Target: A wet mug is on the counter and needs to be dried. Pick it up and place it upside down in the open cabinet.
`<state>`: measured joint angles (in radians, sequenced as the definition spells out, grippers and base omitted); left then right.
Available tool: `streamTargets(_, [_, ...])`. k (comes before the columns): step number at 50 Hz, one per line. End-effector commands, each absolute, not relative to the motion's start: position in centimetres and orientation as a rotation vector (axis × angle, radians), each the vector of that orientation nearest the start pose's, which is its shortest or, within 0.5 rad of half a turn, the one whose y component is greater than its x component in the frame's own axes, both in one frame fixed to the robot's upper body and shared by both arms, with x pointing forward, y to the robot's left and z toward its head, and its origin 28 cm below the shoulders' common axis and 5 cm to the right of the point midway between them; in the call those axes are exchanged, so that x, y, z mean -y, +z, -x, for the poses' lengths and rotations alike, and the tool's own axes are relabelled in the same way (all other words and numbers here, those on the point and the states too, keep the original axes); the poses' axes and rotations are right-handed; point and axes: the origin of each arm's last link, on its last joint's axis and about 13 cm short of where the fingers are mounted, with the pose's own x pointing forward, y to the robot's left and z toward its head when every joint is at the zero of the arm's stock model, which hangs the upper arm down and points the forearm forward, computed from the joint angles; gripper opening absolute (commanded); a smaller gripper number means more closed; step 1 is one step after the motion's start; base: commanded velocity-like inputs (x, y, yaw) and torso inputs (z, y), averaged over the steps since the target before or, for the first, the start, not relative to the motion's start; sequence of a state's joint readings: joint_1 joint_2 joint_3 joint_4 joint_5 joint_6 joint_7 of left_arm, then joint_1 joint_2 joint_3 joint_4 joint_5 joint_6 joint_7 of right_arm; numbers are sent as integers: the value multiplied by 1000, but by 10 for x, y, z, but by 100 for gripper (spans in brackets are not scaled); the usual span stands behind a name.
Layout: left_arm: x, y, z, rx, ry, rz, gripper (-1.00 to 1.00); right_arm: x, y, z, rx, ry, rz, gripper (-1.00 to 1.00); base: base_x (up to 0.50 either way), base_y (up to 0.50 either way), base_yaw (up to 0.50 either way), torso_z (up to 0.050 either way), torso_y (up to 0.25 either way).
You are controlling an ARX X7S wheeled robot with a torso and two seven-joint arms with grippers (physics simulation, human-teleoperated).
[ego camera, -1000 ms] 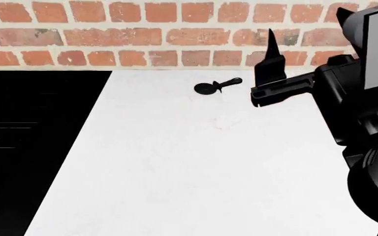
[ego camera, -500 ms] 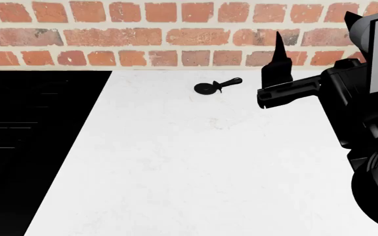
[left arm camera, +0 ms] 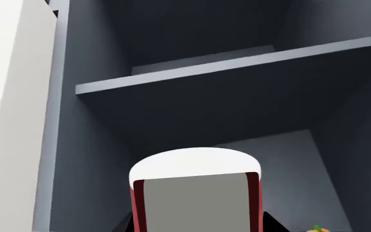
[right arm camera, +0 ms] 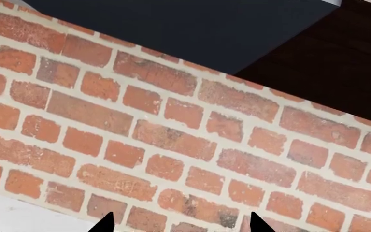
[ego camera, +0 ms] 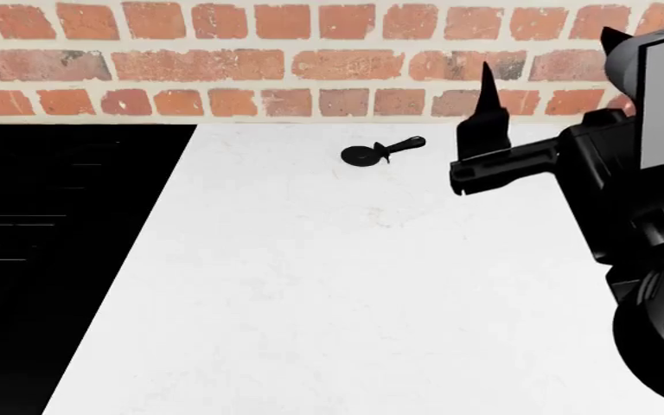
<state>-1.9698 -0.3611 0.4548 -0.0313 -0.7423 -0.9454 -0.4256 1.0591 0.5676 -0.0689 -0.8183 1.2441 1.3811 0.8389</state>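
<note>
The mug (left arm camera: 195,166) appears only in the left wrist view, close to the camera, its white rim facing the dark interior of the open cabinet (left arm camera: 237,111). Red side walls show on either side of a grey pad (left arm camera: 192,203) that lies across the mug. The left end effector has hold of the mug; its dark fingertips show on either side of the mug. A cabinet shelf (left arm camera: 237,67) runs across beyond the mug, and a pale panel (left arm camera: 11,121) borders the cabinet.

In the head view, the white surface (ego camera: 344,294) carries a black round-headed utensil (ego camera: 380,152) near the brick wall (ego camera: 252,60). A black stovetop (ego camera: 55,259) adjoins the surface. The right end effector (right arm camera: 180,224) faces the brick wall, its two dark fingertips (right arm camera: 104,223) apart with nothing between them.
</note>
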Motion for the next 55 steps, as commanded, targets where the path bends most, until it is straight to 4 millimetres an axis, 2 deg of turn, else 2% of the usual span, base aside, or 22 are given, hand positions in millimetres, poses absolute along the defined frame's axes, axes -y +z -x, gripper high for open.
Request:
streamTargets(1, [-199, 536, -275, 730, 6, -149, -100, 119, 292, -207, 304, 35, 307, 100, 0, 0, 0, 0, 0])
streamTargets(13, [-192, 547, -311, 650, 33, -144, -100, 120, 288, -206, 293, 38, 305, 100, 0, 0, 0, 0, 1])
streamTargets(20, [-196, 552, -330, 601, 68, -114, -100, 120, 286, -205, 286, 44, 307, 100, 0, 0, 0, 0, 0])
streamTargets(25, [-200, 546, -344, 540, 92, -95, -100, 120, 285, -204, 281, 43, 313, 100, 0, 0, 1, 0, 0])
streamTargets(32, [-206, 530, -354, 438, 141, -84, -100, 122, 280, -201, 273, 38, 314, 100, 0, 0, 0, 0, 0])
streamTargets(44, [-209, 501, -368, 263, 164, -128, -100, 127, 270, -195, 257, 24, 311, 100, 0, 0, 0, 0, 1])
streamTargets(55, [-210, 481, -378, 186, 162, -153, -100, 128, 268, -191, 253, 16, 315, 100, -1, 0, 1, 0, 0])
